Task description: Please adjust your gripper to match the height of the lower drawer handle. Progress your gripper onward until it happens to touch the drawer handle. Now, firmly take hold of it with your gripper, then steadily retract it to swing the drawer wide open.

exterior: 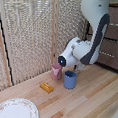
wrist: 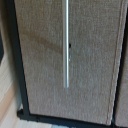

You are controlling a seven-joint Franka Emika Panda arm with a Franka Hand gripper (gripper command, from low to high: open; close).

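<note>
The wrist view is filled by the brown, coarse-textured drawer [wrist: 95,60] front. The thin silvery drawer handle [wrist: 66,45] runs as a straight bar across it, close to the camera and not touched by anything. No fingers show in that view. In the exterior view the bulky white arm [exterior: 91,40] bends down toward the dark brown cabinet with the drawer [exterior: 113,57] at the exterior view's right. The arm's own body hides the gripper there, so its distance to the handle cannot be told.
On the light wooden table [exterior: 92,100] stand a pink cup [exterior: 56,71] and a blue cup [exterior: 70,80], close under the arm. A yellow block [exterior: 46,87] and a patterned plate [exterior: 15,112] lie further toward the exterior view's left. A woven screen [exterior: 28,37] stands behind.
</note>
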